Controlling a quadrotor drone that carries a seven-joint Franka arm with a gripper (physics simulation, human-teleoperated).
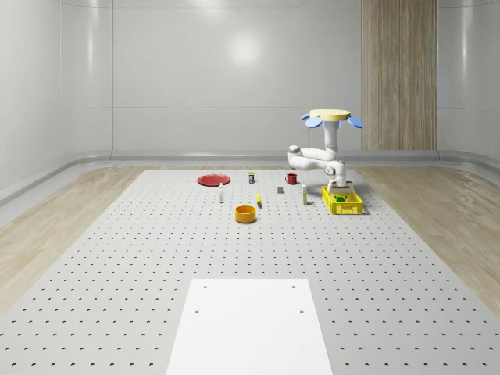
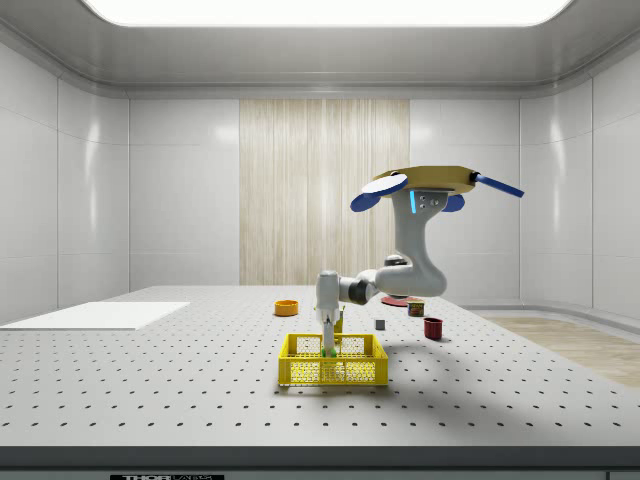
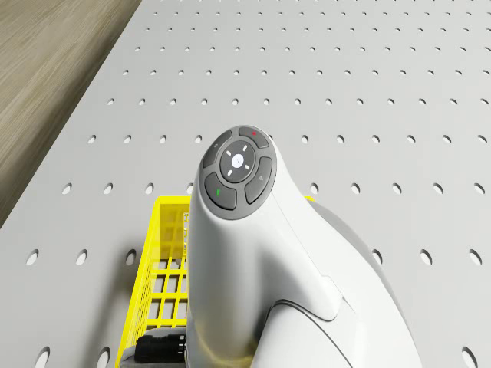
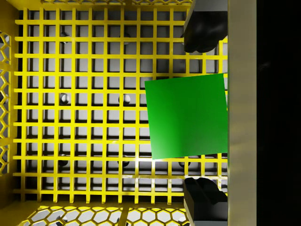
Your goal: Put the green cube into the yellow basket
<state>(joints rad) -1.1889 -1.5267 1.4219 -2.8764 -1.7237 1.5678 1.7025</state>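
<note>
- The bench (image 1: 117,258), a wide grey perforated top, carries everything here, with a white sheet (image 1: 250,324) lying at its near end in the whole-scene view.
- The drone (image 1: 332,118) hovers above the bench, beside the basket on the whole-scene view's left and a bit behind it, its tan disc body and blue rotors well above the surface.
- The arm (image 2: 400,275) hangs down from the drone, elbows out, and drops its wrist straight over the basket.
- The basket (image 2: 333,362), yellow mesh, sits on the bench toward the whole-scene view's right, directly under the wrist.
- A red plate (image 1: 212,180) lies flat far back on the whole-scene view's left, well apart from the basket.
- An orange bowl (image 1: 246,213) stands nearer the middle of the bench.
- A red mug (image 1: 291,178) stands behind, near the arm's elbow in the whole-scene view.
- A few small bottles, one of them (image 1: 221,193) near the plate, stand scattered between plate and basket; what they are exactly, I can't tell.
- The gripper (image 4: 203,114) reaches down inside the basket, below its rim in the side view.
- Its fingers (image 4: 202,28) stand apart, one on either side of the cube, with gaps showing between pads and cube faces.
- The cube (image 4: 186,116), green, is inside the basket, over the mesh floor between the spread fingers, slightly rotated against the grid.
</note>
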